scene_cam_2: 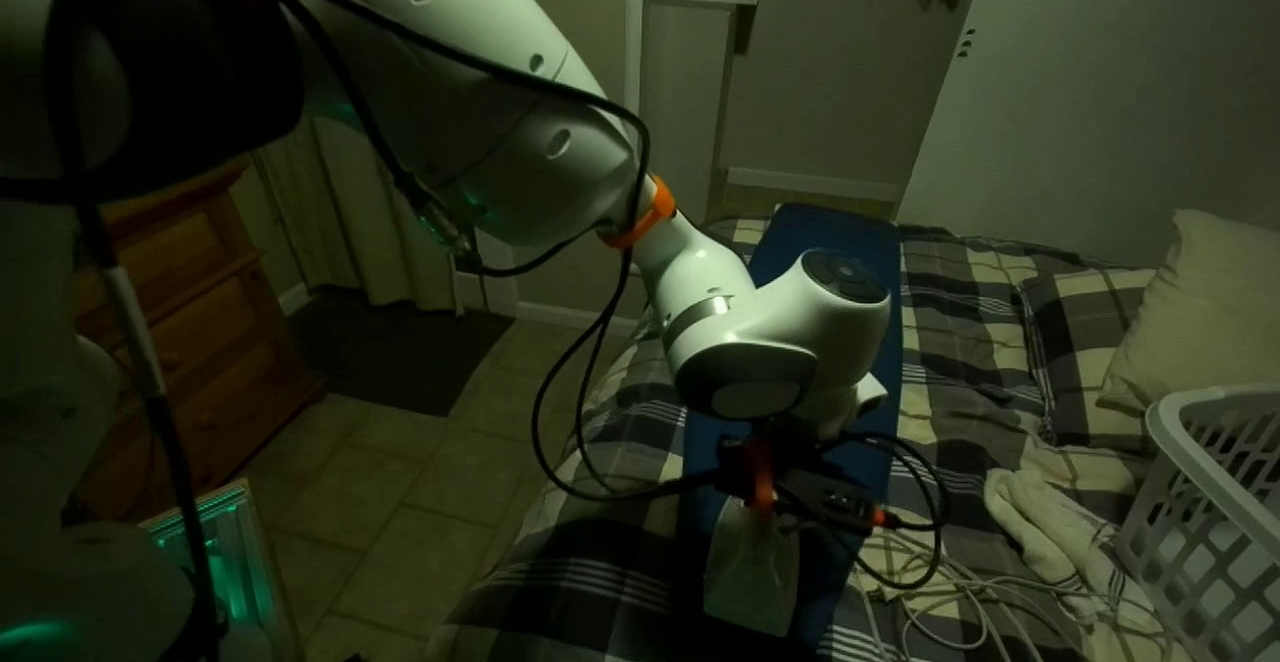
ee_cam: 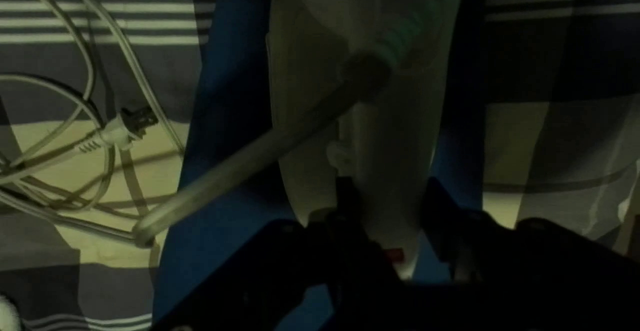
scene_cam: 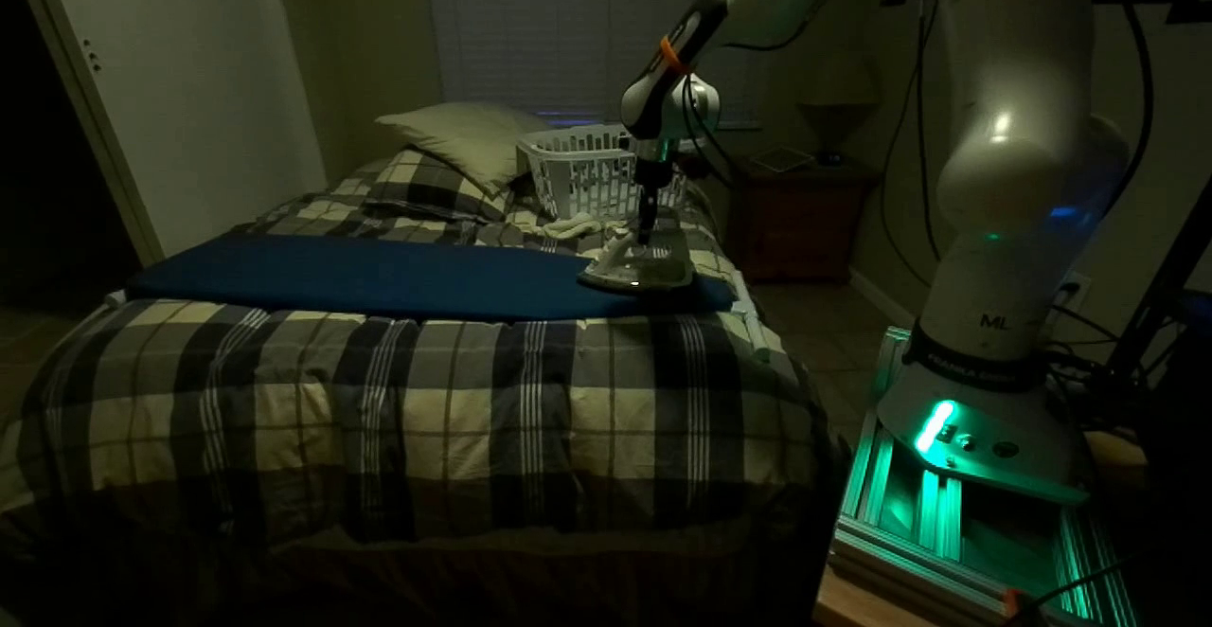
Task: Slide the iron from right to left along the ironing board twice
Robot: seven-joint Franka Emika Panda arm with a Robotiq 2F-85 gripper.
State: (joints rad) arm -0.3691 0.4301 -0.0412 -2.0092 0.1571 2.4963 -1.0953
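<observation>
The pale iron [scene_cam: 632, 273] sits sole down on the dark blue ironing board [scene_cam: 379, 277], near the board's right end in this exterior view. It also shows in an exterior view [scene_cam_2: 752, 577] below the wrist, with the board [scene_cam_2: 825, 232] running away behind the arm. My gripper [scene_cam: 648, 229] reaches down onto the iron from above. In the wrist view my gripper [ee_cam: 389, 196] has its dark fingers against both sides of the handle of the iron [ee_cam: 395, 141]. The board [ee_cam: 200, 251] shows on both sides of it. The wrist picture is dark, so finger contact is partly hidden.
A white lattice basket [scene_cam: 579, 177] stands on the bed behind the board, near a pale pillow [scene_cam: 473, 134]. The loose cord [ee_cam: 135, 66] with its plug [ee_cam: 120, 130] lies beside the board. Socks [scene_cam_2: 1040, 522] lie by the basket. The plaid bedcover [scene_cam: 454, 400] surrounds the board.
</observation>
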